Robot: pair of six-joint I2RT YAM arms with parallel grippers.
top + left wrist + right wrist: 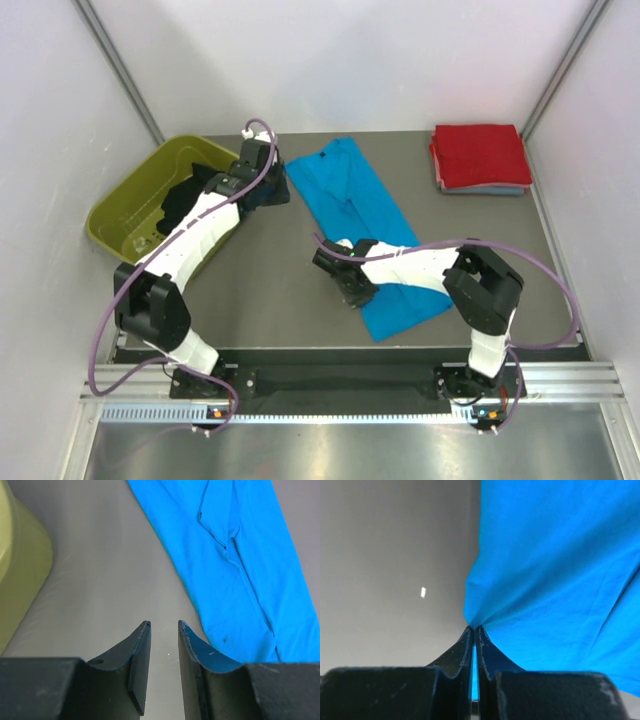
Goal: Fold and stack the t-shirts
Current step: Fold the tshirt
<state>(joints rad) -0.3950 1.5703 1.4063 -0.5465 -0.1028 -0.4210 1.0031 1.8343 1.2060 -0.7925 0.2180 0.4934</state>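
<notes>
Closest to the top camera is the rail [330, 382] with the two arm bases. Past it, on the desk [270, 300], the turquoise t-shirt [360, 200] lies as a long diagonal strip. The right gripper [356, 292] is on its near end and the left gripper [270, 195] is just beside its far left edge. A red t-shirt [478, 153] sits folded on a grey-blue t-shirt [490, 189] in the far right corner. A black t-shirt [172, 203] is in the olive tub [125, 205], half hidden by the arm.

Left wrist view: the left gripper [164, 625] is parted a little with nothing in it, over bare desk [110, 570]. The shirt [240, 580] is to its right and the tub [20, 565] to its left.

Right wrist view: the right gripper [474, 628] is pinched tight on the shirt's [555, 570] edge, and the cloth bunches at the tips.
</notes>
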